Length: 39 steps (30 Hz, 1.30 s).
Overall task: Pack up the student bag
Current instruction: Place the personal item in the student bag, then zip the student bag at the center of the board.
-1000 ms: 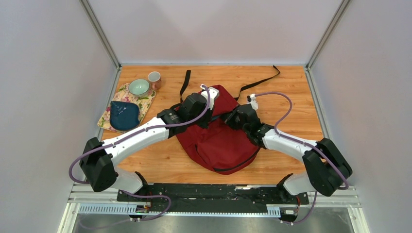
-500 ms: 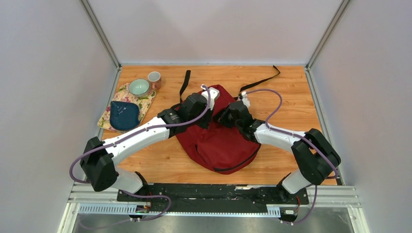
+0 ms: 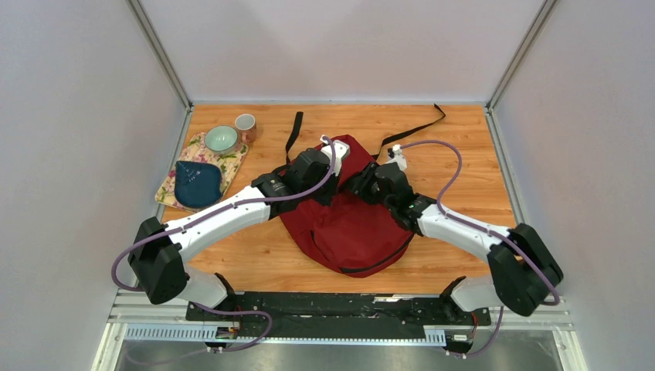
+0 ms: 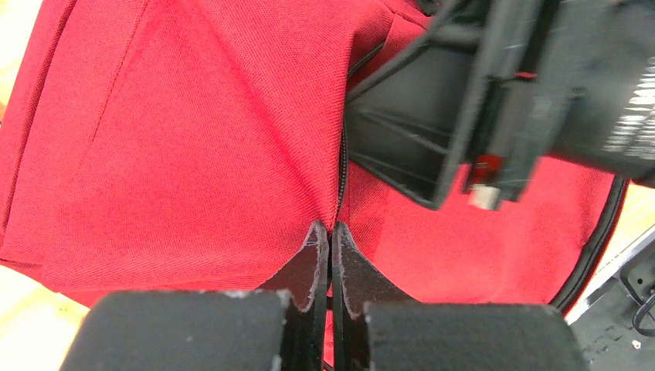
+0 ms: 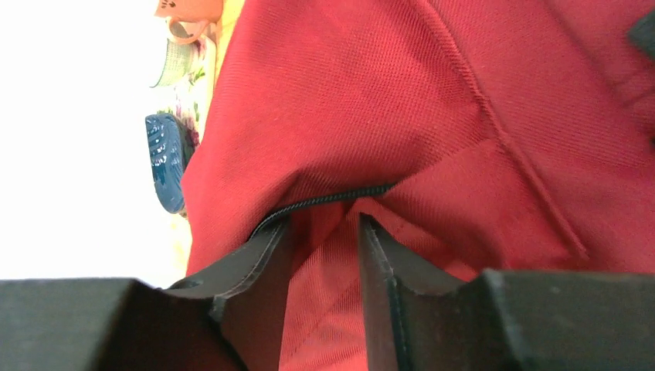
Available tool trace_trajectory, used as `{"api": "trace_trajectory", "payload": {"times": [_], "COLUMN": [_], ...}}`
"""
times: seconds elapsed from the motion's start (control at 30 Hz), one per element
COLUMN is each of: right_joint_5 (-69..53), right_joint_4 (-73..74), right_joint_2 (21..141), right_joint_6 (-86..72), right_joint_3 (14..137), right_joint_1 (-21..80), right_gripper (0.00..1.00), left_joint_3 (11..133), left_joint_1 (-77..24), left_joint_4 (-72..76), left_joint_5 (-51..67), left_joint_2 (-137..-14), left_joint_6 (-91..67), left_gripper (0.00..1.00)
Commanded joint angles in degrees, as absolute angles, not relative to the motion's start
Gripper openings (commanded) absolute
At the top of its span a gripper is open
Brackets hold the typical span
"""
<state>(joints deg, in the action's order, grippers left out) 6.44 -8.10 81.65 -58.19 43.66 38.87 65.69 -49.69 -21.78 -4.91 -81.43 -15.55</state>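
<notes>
The dark red student bag [image 3: 351, 228] lies flat in the middle of the table. Both grippers meet over its upper part. My left gripper [image 3: 327, 188] is shut, its fingertips [image 4: 316, 241] pinching the red cloth right beside the black zipper [image 4: 342, 166]. In the right wrist view my right gripper [image 5: 323, 226] has its jaws apart. Loose red fabric lies between them, just below the zipper [image 5: 324, 201], with no grip on it. The right gripper's black body [image 4: 463, 108] looms close in the left wrist view.
At the back left a floral mat [image 3: 231, 162] carries a dark blue pouch [image 3: 196, 184] and a green bowl [image 3: 221, 139], with a pink mug [image 3: 246, 124] beside it. Black straps [image 3: 294, 133] [image 3: 415, 129] trail from the bag toward the back edge.
The right gripper's jaws have come apart. Its arm swung left toward the left gripper, then eased back a little to the right. The left gripper has stayed shut in place.
</notes>
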Motion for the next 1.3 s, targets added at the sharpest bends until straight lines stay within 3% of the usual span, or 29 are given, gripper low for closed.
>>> {"api": "trace_trajectory", "payload": {"times": [0.0, 0.23, 0.4, 0.7, 1.27], "right_joint_5": [12.6, 18.4, 19.1, 18.2, 17.6], "right_joint_4": [-2.0, 12.7, 13.1, 13.2, 18.6], "right_joint_2": [73.6, 68.1, 66.6, 71.0, 78.5], "right_joint_6": [-53.2, -51.0, -50.6, -50.2, -55.5], "right_joint_3": [42.8, 44.8, 44.6, 49.3, 55.1], "right_joint_1": [39.0, 38.9, 39.0, 38.7, 36.1], "right_gripper": [0.41, 0.44, 0.52, 0.55, 0.5], "left_joint_3": [66.4, 66.7, 69.1, 69.6, 68.6], "left_joint_1": [-49.7, -48.9, -48.5, -47.6, -47.0], "left_joint_4": [-21.8, -20.8, -22.1, -23.8, -22.9], "left_joint_5": [-3.9, -0.5, 2.5, 1.0, 1.5], "left_joint_2": [-81.4, -84.0, -87.8, -90.2, -88.2], "left_joint_6": [-15.6, -15.4, -15.9, -17.0, -17.0], "left_gripper": [0.0, 0.0, 0.0, 0.0, 0.0]}}
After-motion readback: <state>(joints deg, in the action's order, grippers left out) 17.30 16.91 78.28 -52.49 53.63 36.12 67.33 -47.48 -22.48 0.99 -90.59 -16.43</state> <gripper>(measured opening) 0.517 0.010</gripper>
